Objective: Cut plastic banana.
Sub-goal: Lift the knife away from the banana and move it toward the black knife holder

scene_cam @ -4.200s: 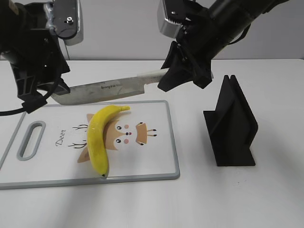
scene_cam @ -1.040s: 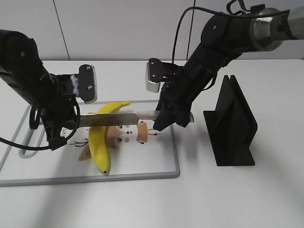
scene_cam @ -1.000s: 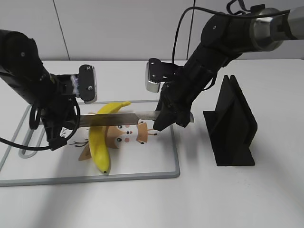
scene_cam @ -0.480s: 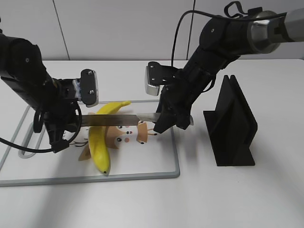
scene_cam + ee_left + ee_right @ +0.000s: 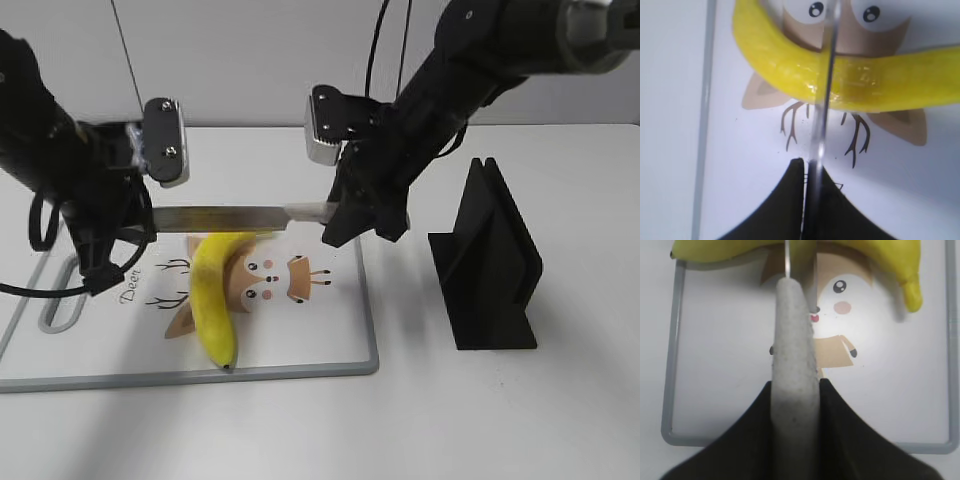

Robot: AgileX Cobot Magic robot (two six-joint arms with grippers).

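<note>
We find the knife [image 5: 225,216] held level above the plastic banana [image 5: 212,296] lying on the cutting board [image 5: 330,340], the right pincer [image 5: 795,390] clamped on its handle, the left pincer [image 5: 807,172] pinching the blade tip, presumably steadying a square cut.

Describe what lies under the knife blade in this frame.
The plastic banana lies beneath the knife, resting on the cutting board over its printed deer cartoon. The blade hides a thin strip of banana, so contact cannot be judged.
</note>
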